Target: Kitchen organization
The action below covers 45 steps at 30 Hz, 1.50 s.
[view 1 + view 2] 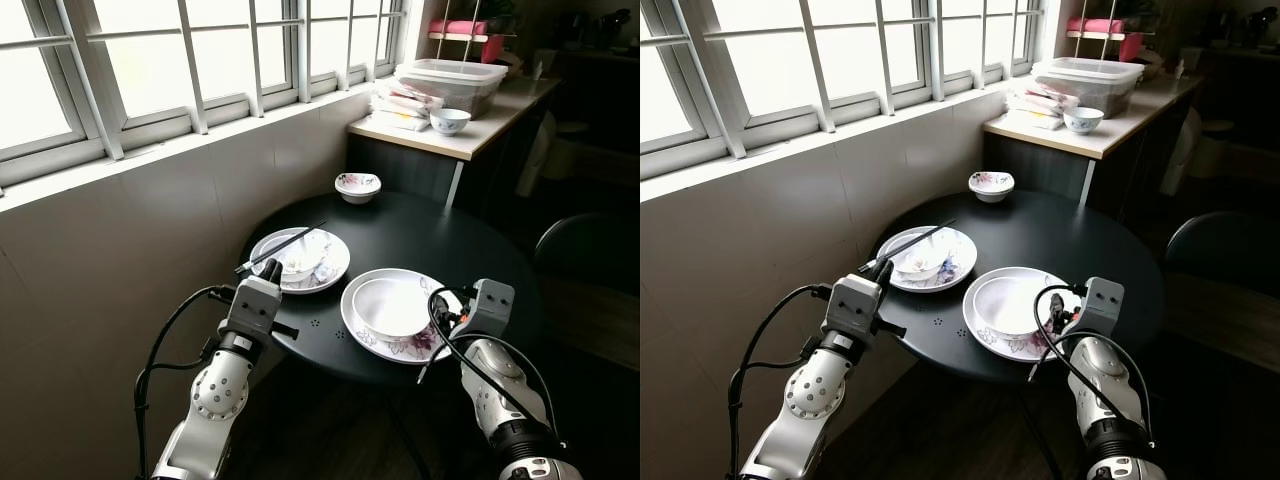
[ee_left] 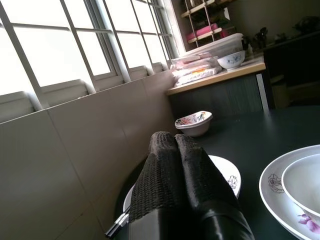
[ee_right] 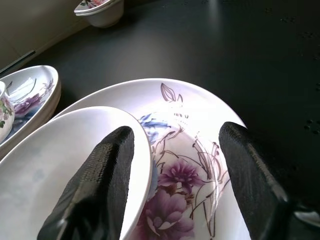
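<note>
A large floral plate [image 1: 415, 346] sits on the near right of the round black table [image 1: 430, 235] with a white bowl [image 1: 392, 305] in it. My right gripper [image 3: 177, 131] is open just over this plate's right rim, one finger [image 3: 105, 175] by the bowl's edge, the other finger [image 3: 247, 175] over the plate's outer rim. A second floral plate [image 1: 338, 258] to the left holds a small cup-like dish and dark chopsticks [image 1: 285, 245]. My left gripper [image 2: 175, 137] is shut and empty, at the table's near left edge beside that plate. A small floral bowl [image 1: 357, 186] stands at the far edge.
A tiled wall with windows runs along the left. The counter [image 1: 470, 140] behind the table carries a blue-patterned bowl [image 1: 449, 121], a clear plastic container [image 1: 452, 82] and stacked packets. A dark chair [image 1: 590, 250] stands on the right.
</note>
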Motion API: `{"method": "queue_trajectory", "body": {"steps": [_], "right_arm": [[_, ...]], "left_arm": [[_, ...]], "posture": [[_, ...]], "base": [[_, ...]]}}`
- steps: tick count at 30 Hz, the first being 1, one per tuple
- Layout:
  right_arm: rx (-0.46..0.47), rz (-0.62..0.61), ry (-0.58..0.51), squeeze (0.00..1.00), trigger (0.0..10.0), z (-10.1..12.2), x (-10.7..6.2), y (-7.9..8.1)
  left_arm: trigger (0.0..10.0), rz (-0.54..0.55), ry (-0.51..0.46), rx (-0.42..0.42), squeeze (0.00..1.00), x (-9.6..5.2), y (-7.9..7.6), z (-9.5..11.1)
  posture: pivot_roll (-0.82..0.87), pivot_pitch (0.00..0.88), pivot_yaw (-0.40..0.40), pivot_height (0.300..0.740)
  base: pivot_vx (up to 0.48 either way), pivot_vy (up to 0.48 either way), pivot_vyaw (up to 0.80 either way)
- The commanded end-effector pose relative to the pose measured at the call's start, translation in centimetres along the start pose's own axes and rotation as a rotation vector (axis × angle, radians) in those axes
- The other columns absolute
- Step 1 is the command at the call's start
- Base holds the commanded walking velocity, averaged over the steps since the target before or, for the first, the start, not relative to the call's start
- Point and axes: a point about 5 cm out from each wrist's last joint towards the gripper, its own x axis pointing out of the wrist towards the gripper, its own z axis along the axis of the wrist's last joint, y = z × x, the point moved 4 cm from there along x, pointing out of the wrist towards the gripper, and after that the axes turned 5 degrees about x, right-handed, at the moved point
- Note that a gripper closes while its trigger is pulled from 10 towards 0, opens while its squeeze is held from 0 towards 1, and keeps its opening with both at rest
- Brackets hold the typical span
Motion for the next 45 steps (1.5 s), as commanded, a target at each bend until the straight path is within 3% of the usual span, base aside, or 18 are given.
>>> {"method": "queue_trajectory", "body": {"steps": [1,7,9,19,28,36,37,39,40,45], "right_arm": [[0.023,0.013,-0.001,0.00,10.0,0.6,0.3,0.2],[0.056,0.032,0.023,0.00,10.0,0.4,0.6,0.6],[0.109,0.047,0.072,0.00,10.0,-0.3,0.8,1.1],[0.132,0.054,0.121,0.00,10.0,-1.0,0.9,1.5],[0.162,0.105,0.282,0.00,10.0,-3.8,0.7,2.6],[0.270,0.077,0.326,0.00,10.0,-4.6,0.5,2.7],[0.286,0.078,0.331,0.00,2.9,-4.7,0.6,2.7],[0.297,0.079,0.335,0.00,2.9,-4.7,0.6,2.8],[0.317,0.081,0.327,0.00,0.0,-4.6,0.6,2.8],[0.371,0.075,0.303,0.00,0.0,-4.0,0.8,2.8]], "left_arm": [[10.0,-0.004,0.000,0.007,0.00,0.1,0.1,-0.1],[10.0,-0.003,0.001,0.008,0.00,0.1,0.1,-0.1],[10.0,-0.004,0.002,0.007,0.00,0.1,0.0,-0.1],[10.0,-0.004,0.005,0.008,0.00,0.1,0.0,-0.2],[10.0,-0.009,0.013,0.009,0.00,0.1,-0.1,-0.3],[10.0,-0.011,0.018,0.012,0.00,0.0,-0.2,-0.5],[10.0,-0.011,0.020,0.013,0.00,0.0,-0.2,-0.5],[10.0,-0.012,0.022,0.014,0.00,0.0,-0.2,-0.5],[10.0,-0.012,0.022,0.014,0.00,0.0,-0.2,-0.6],[10.0,-0.013,0.022,0.016,0.00,0.1,-0.2,-0.6]], "posture": [[0.03,0.000,-0.003,0.740],[0.03,0.000,-0.005,0.740],[0.03,0.000,-0.006,0.740],[0.03,0.000,-0.006,0.740],[0.03,0.000,-0.005,0.740],[0.03,0.000,-0.006,0.740],[0.03,0.000,-0.004,0.740],[0.03,0.000,-0.004,0.740],[0.03,0.000,-0.004,0.740],[0.03,0.000,-0.003,0.740]], "base": [[0.000,0.000,0.00],[0.000,0.000,0.00],[0.000,0.000,0.00],[0.000,0.000,0.00],[0.000,0.000,0.00],[0.000,0.000,0.00],[0.000,0.000,0.00],[0.000,0.000,0.00],[0.000,0.000,0.00],[0.000,0.000,0.00]]}}
